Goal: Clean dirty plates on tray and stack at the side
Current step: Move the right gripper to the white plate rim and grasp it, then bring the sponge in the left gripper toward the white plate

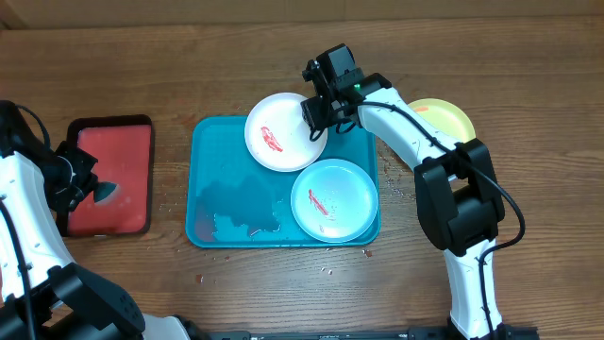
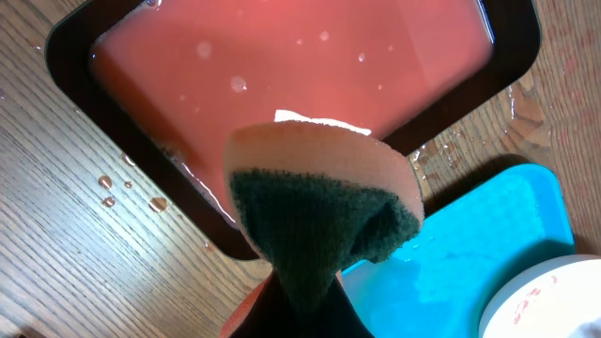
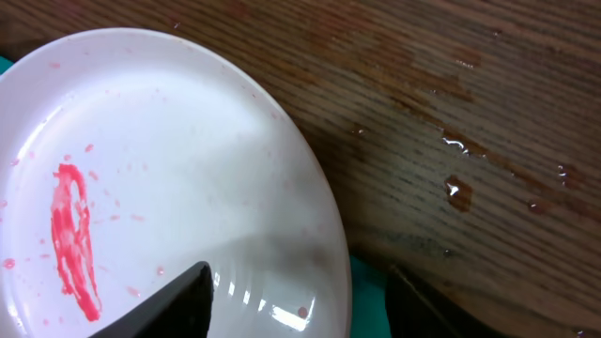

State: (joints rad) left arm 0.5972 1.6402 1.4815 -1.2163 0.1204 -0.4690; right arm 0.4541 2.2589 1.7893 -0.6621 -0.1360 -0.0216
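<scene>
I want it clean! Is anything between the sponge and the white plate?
Nothing visible. Between the sponge and the white plate lie only part of the black tray, table and part of the teal tray; the right gripper is at its far edge.

White plate, red smear; teal tray

Text on the plates: none readable.
Text on the tray: none readable.
Elsewhere: none readable.
</scene>
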